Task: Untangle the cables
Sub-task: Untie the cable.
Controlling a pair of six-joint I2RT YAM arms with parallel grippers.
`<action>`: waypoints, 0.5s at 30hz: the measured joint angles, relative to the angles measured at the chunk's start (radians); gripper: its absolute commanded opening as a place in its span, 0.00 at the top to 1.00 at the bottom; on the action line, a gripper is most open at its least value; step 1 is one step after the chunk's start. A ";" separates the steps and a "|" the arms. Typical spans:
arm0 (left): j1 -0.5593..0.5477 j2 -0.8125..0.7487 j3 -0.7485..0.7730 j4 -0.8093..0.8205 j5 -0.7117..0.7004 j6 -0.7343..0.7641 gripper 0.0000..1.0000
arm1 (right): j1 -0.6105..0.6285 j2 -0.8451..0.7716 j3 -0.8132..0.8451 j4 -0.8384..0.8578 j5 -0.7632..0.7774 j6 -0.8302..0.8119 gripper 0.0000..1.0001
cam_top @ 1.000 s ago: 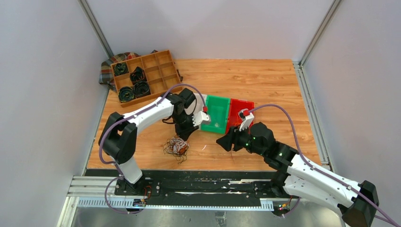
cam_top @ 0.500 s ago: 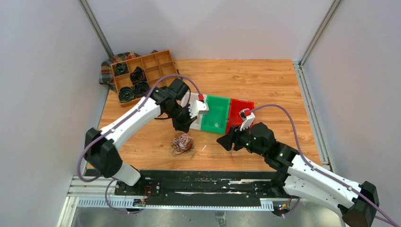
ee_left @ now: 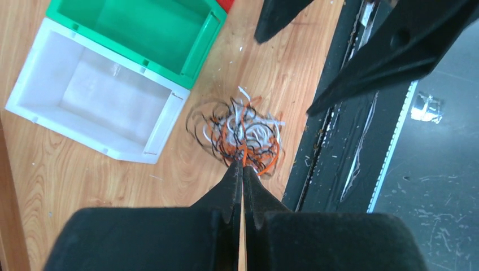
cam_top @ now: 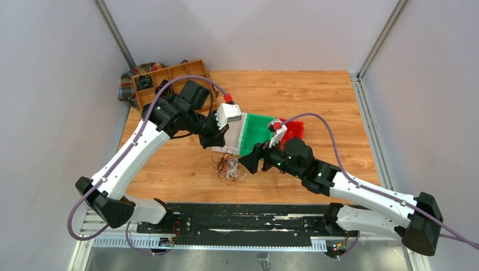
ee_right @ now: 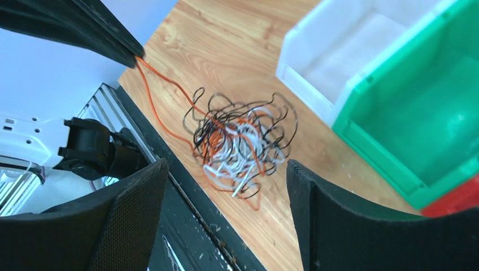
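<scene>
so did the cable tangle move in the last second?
Yes. The cables have shifted right, closer to the green bin, with an orange one pinched in the shut left gripper.

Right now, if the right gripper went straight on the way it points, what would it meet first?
Probably the cables: the tangled bunch hangs from the left gripper straight ahead, framed between the open jaws of the right gripper. How far off it is remains hard to judge.
</scene>
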 measured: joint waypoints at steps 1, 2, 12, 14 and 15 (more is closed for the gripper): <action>0.000 0.000 0.013 -0.006 0.002 -0.005 0.99 | 0.008 0.023 0.022 0.015 0.005 -0.009 0.23; 0.000 0.000 0.026 -0.013 0.004 -0.008 0.99 | 0.018 0.047 0.045 0.030 0.011 -0.019 0.23; 0.000 -0.014 0.100 -0.068 0.045 -0.015 0.99 | 0.076 0.208 0.162 0.103 0.046 -0.084 0.24; 0.000 -0.019 0.109 -0.079 0.056 -0.014 0.99 | 0.076 0.223 0.167 0.116 0.053 -0.087 0.24; 0.000 -0.023 0.115 -0.085 0.062 -0.014 0.99 | 0.076 0.229 0.168 0.123 0.056 -0.089 0.24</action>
